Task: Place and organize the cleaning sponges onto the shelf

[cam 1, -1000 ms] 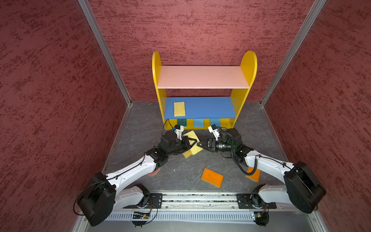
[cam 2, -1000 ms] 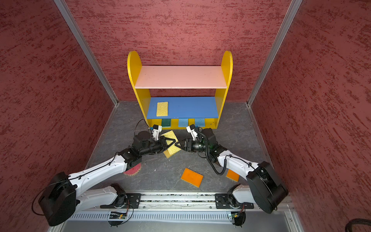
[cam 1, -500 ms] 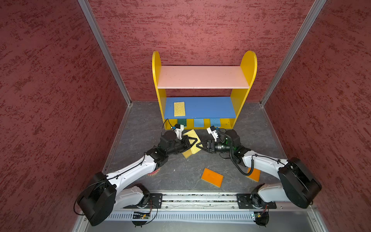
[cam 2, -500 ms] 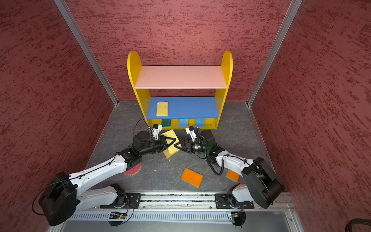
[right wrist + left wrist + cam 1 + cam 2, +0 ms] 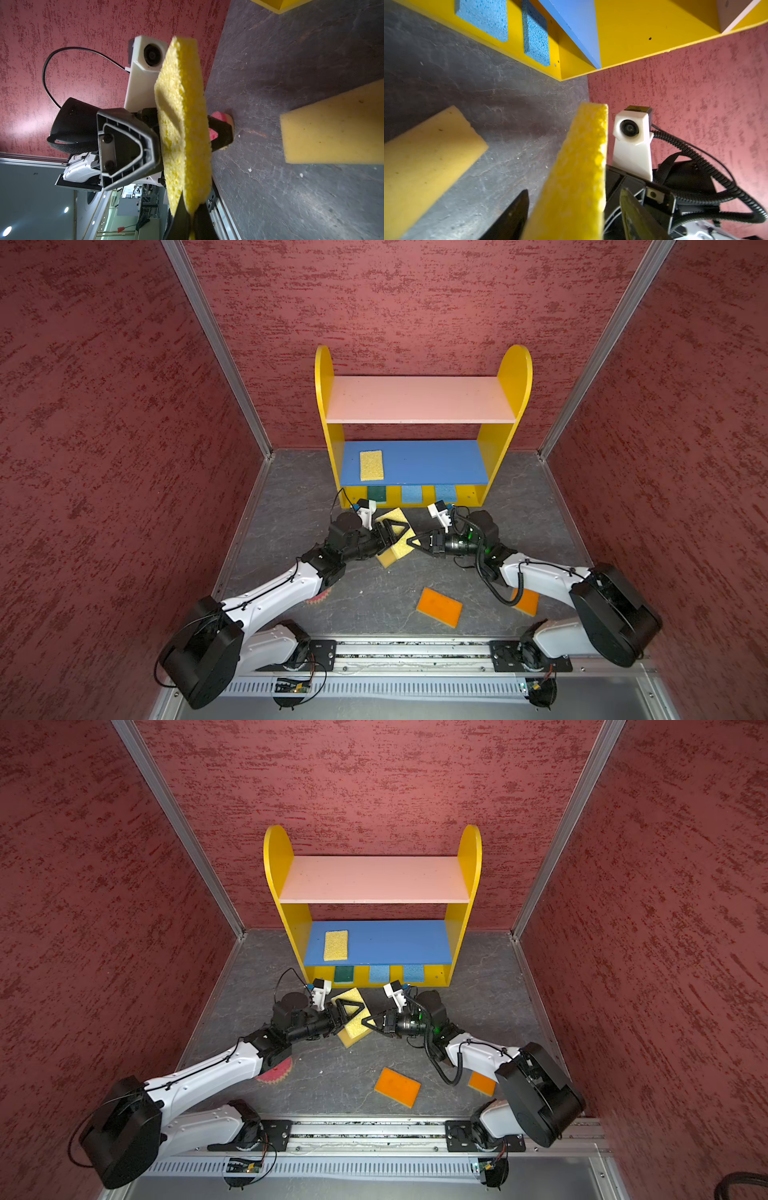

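A textured yellow sponge (image 5: 406,542) hangs above the floor in front of the shelf (image 5: 515,373). My right gripper (image 5: 192,207) is shut on its near edge, also seen in a top view (image 5: 415,542). My left gripper (image 5: 574,190) stands open around the same sponge (image 5: 577,166), with a gap on each side of it. Another yellow sponge (image 5: 371,464) lies on the blue board. A green sponge (image 5: 376,492) and two blue ones (image 5: 411,493) sit on the base. Two orange sponges (image 5: 439,606) (image 5: 527,601) lie on the floor. The pink sponge (image 5: 318,598) peeks from under the left arm.
A smooth pale yellow foam block (image 5: 425,155) lies on the grey floor just beneath both grippers. Red walls close in on three sides. The pink top board (image 5: 419,400) carries nothing. A metal rail (image 5: 411,649) runs along the front edge.
The right gripper moved left and shut on the yellow sponge's edge. The left jaws, shut on that sponge before, have opened.
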Action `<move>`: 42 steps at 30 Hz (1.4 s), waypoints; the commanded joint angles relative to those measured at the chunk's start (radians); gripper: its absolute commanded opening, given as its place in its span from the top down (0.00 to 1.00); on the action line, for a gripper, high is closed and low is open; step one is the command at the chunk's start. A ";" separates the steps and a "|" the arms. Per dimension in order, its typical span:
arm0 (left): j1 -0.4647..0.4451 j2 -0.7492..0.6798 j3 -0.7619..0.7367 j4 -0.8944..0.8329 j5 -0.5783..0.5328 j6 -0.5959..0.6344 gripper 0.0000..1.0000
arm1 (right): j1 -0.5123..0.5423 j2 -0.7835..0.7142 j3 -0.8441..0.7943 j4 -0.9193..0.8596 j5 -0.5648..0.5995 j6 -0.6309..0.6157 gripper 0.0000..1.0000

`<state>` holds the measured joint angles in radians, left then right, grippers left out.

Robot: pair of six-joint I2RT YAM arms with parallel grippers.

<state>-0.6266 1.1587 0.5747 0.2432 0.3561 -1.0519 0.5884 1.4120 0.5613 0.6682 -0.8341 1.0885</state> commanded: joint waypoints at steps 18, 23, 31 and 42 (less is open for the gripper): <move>0.234 -0.489 0.004 -0.608 -0.108 0.149 0.12 | -0.006 0.028 0.214 -0.214 0.266 -0.132 1.00; 0.280 -0.550 0.001 -0.679 -0.104 0.159 0.11 | -0.019 0.085 0.312 -0.279 0.355 -0.159 1.00; 0.338 -0.573 -0.015 -0.700 -0.070 0.166 0.10 | -0.081 0.181 0.431 -0.382 0.481 -0.157 1.00; 0.390 -0.571 -0.032 -0.689 -0.029 0.168 0.10 | -0.110 0.310 0.571 -0.434 0.535 -0.186 1.00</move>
<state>-0.2501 0.5938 0.5556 -0.4500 0.3023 -0.9012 0.4866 1.7016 1.0920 0.2485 -0.3363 0.9073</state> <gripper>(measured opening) 0.899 0.053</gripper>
